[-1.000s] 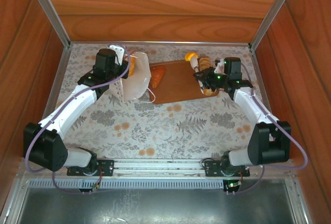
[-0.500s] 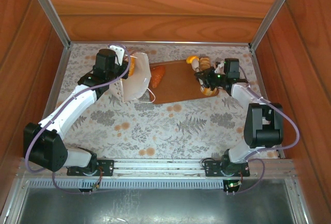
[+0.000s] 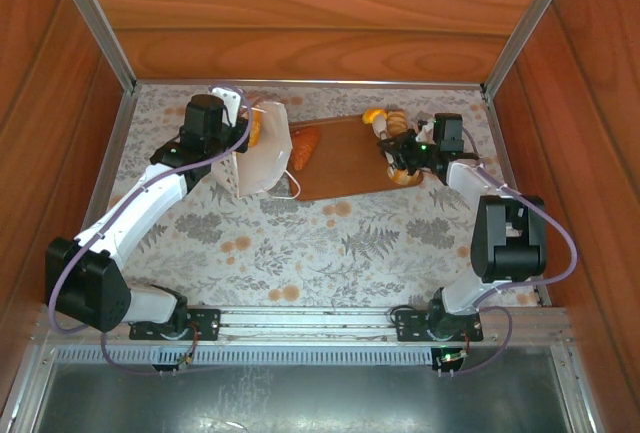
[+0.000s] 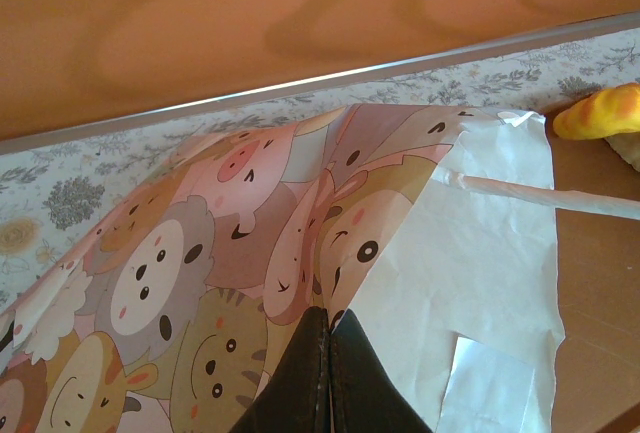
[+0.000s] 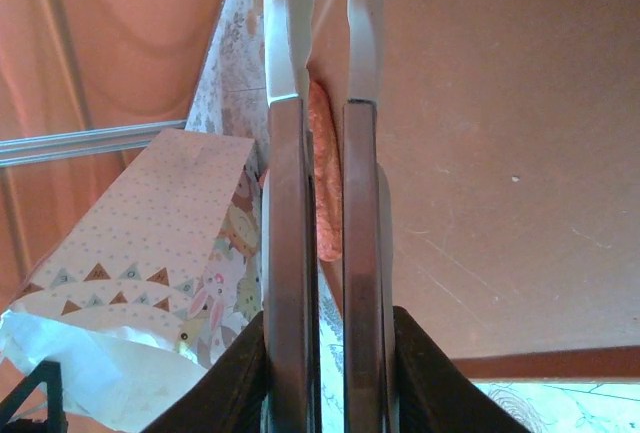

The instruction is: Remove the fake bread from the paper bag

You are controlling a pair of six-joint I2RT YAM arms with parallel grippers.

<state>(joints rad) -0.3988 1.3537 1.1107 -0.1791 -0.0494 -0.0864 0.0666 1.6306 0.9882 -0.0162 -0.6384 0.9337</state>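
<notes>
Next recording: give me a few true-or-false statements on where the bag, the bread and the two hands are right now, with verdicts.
1. The left hand is shut on the paper bag. True.
2. The paper bag stands in the middle of the brown board. False: it sits at the board's left end, where the left hand pinches it.
3. Pieces of fake bread lie on the brown board. True.
4. The right hand is reaching into the paper bag. False: it is at the board's right end, beside the fake bread gathered there, well apart from the bag.
</notes>
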